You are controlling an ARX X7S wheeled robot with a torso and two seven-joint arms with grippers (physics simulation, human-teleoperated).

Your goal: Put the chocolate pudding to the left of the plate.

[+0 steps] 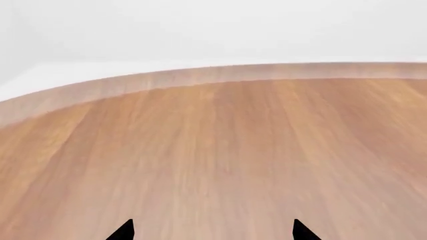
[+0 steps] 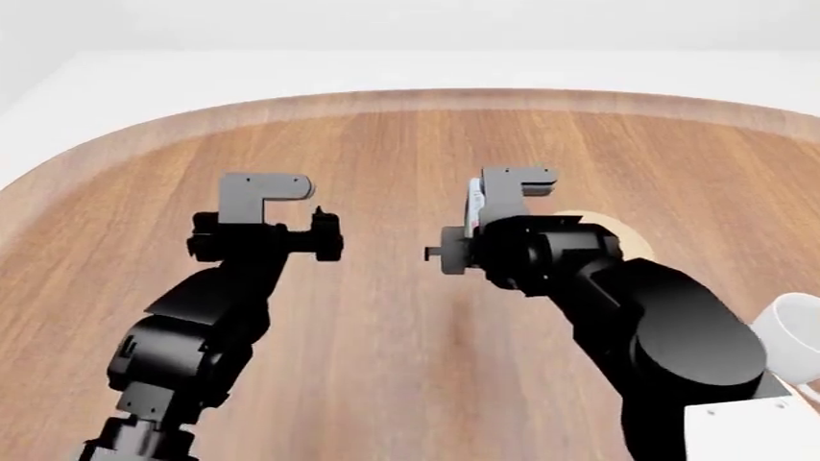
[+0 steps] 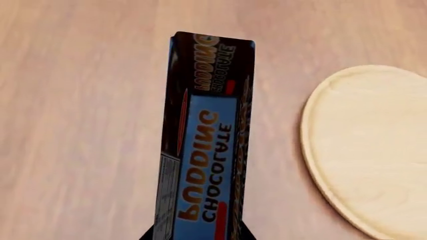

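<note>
At the middle of the right wrist frame, the pudding [image 3: 203,150] stands on its narrow edge between the jaws of the right pincer [image 3: 197,235], which is clenched on its lower end. It is held this way so that the thin carton goes down edge-first, and the blue face with the lettering turns toward the camera. It seems to hang a little above the counter [image 3: 73,125], but I cannot tell if its far end already touches the wood.

Right of the carton in that frame lies the plate [image 3: 367,150], flat on the counter, near the carton but apart from it. So the carton is already on the wanted side, and I judge the task is close to its end: what is left is to lower it and release it.

In the head frame the right pincer [image 2: 513,187] is at the centre, and the pudding [image 2: 474,206] shows only as a thin sliver at its left side. The plate [image 2: 609,229] is mostly hidden behind the arm. A white mug [image 2: 794,331] stands at the right edge.

The left pincer [image 2: 263,192] waits at centre left over bare wood, away from the work. In the left wrist frame its tips [image 1: 127,231] stand well apart, so it is released and holds nothing.
</note>
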